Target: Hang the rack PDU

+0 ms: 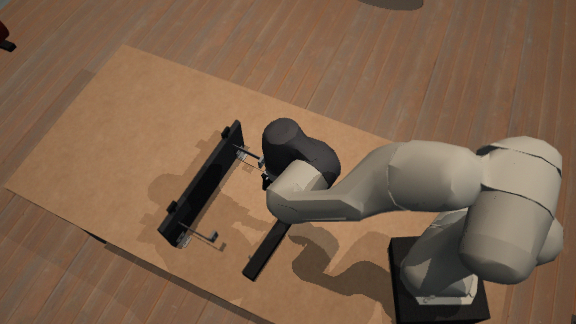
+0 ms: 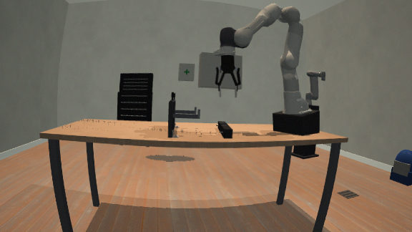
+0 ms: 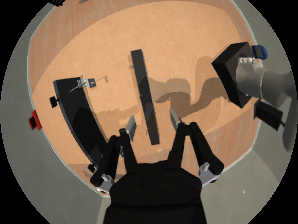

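The rack PDU [image 1: 266, 248] is a long black bar lying flat on the table; it also shows in the exterior view [image 2: 224, 129] and in the wrist view [image 3: 145, 96]. The black upright panel [image 1: 202, 183] with the two keyhole plates stands to its left, with thin brackets sticking out toward the arm; it also shows in the exterior view [image 2: 172, 118] and in the wrist view [image 3: 80, 119]. My gripper [image 2: 227, 94] hangs high above the table, over the PDU, fingers open and empty. The wrist view shows the gripper [image 3: 153, 124] with both fingers apart, the PDU far below between them.
The arm's black base [image 2: 295, 122] sits at the table's right end. A black slatted cabinet [image 2: 135, 97] stands behind the table. A wall board [image 2: 209, 70] and a green-cross sign [image 2: 187, 71] hang on the back wall.
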You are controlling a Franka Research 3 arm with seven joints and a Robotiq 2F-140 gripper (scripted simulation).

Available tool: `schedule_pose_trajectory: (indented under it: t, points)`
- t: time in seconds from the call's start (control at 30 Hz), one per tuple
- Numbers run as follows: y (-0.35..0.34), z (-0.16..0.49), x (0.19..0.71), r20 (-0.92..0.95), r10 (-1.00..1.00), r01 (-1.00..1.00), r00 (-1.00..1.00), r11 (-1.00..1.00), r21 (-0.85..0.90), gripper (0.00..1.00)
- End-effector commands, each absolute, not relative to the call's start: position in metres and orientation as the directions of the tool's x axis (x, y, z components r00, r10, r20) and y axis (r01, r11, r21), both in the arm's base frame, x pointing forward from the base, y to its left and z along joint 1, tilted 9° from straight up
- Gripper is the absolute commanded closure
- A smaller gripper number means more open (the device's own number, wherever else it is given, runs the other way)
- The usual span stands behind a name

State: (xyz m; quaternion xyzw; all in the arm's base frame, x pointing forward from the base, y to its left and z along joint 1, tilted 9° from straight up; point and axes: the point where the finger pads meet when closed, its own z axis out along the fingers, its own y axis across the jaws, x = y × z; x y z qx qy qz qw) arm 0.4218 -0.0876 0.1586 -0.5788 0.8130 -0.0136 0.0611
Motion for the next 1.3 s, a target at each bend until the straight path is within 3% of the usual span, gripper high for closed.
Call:
schedule_pose_trajectory:
  t: [0.0, 0.57, 1.27]
  points:
    - [-0.090, 0.140, 0.437, -0.083, -0.942, -0.934, -0.325, 0.333, -0.130, 0.45]
    - [-0.088, 0.078, 0.447, -0.083, -0.942, -0.934, -0.325, 0.333, -0.130, 0.45]
    - [-0.087, 0.057, 0.451, -0.083, -0.942, -0.934, -0.325, 0.333, -0.130, 0.45]
